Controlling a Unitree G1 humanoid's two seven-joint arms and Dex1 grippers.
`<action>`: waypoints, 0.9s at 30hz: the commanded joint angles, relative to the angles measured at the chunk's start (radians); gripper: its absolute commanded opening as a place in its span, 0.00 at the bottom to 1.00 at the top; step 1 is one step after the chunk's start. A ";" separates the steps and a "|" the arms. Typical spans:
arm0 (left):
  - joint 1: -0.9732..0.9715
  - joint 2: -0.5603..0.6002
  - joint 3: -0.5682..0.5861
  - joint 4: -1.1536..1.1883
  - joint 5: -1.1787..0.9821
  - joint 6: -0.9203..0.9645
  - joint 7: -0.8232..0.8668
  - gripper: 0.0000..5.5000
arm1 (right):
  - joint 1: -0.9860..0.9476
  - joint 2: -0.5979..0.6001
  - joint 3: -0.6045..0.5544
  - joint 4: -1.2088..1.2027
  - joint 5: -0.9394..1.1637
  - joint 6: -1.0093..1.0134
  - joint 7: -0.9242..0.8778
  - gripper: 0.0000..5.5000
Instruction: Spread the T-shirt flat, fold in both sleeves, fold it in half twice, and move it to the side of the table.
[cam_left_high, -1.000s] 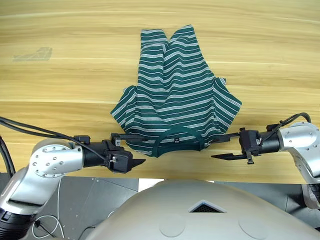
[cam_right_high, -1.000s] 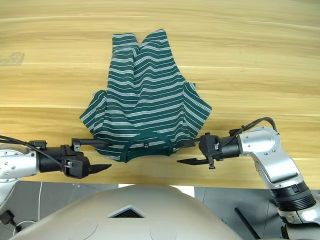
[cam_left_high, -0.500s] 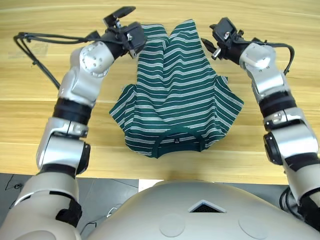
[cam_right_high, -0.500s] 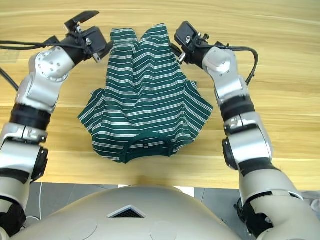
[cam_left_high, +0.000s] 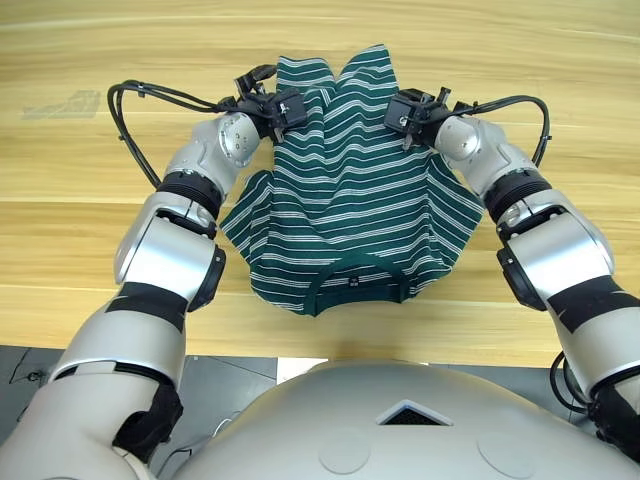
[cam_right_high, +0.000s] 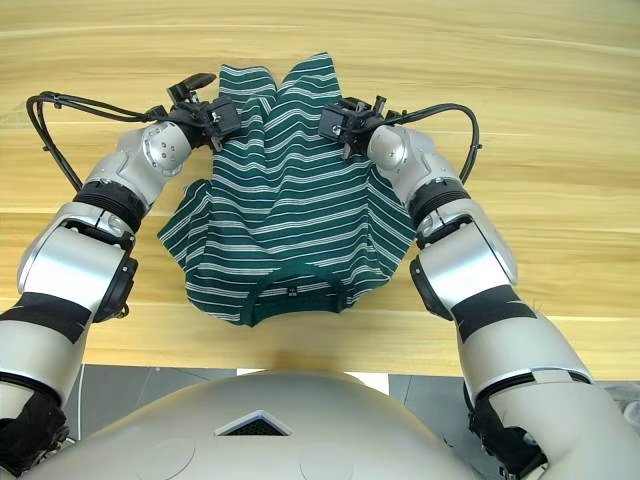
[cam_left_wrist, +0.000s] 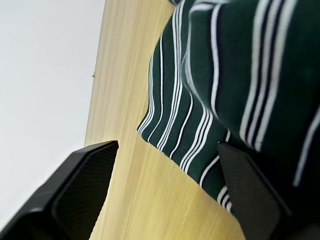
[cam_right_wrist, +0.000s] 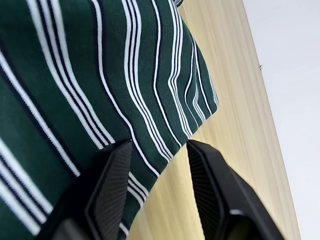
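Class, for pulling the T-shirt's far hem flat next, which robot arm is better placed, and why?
Nearly even, leaning right: the right gripper and left gripper both straddle a T-shirt side edge open, but the right one's gap is narrower around it.

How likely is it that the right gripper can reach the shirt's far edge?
Likely yes: the right gripper is open at the shirt's right side edge, just short of the far edge, with nothing between them.

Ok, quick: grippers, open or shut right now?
Left gripper: open, astride the shirt edge, not clamped.
Right gripper: open, shirt edge in the gap, not clamped.
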 joint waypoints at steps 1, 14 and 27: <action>0.053 0.075 -0.018 0.001 0.030 -0.035 -0.021 0.67 | 0.040 -0.111 -0.036 0.037 -0.007 0.026 -0.002 0.37; 0.061 0.080 -0.003 -0.011 0.015 -0.040 -0.019 0.67 | 0.124 -0.138 -0.138 0.006 0.042 -0.033 0.068 0.37; 0.063 0.050 0.022 -0.044 -0.010 -0.069 -0.002 0.67 | 0.137 -0.207 -0.210 -0.044 0.089 -0.077 0.015 0.37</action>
